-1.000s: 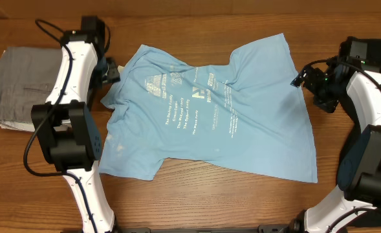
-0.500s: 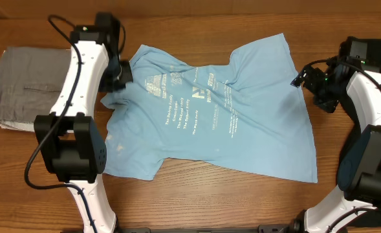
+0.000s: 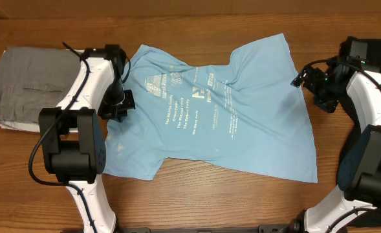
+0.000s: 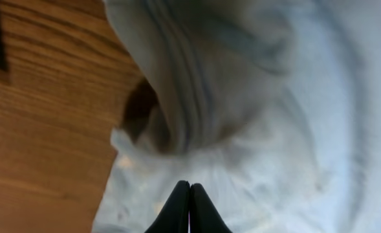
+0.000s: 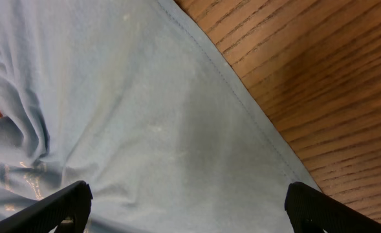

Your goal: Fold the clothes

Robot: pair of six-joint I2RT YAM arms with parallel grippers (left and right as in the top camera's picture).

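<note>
The clothes, a light blue T-shirt [image 3: 209,110] with small white lettering facing up, lie spread and wrinkled across the table. My left gripper [image 3: 117,107] hangs over the shirt's left sleeve edge. In the left wrist view its fingers [image 4: 180,207] are pressed together above rumpled blue cloth [image 4: 274,97], with nothing visible between them. At the shirt's right edge my right gripper [image 3: 301,77] stands open. In the right wrist view its fingertips [image 5: 187,200] are spread wide over flat shirt fabric [image 5: 112,97] near a hem.
A folded grey garment [image 3: 28,87] lies at the far left of the wooden table [image 3: 209,207]. Bare wood [image 5: 319,77] shows just beyond the shirt's hem on the right. The two arm bases stand at the lower left and lower right.
My left gripper has closed and moved from beside the collar down toward the left sleeve. The shirt and the right arm have not moved.
</note>
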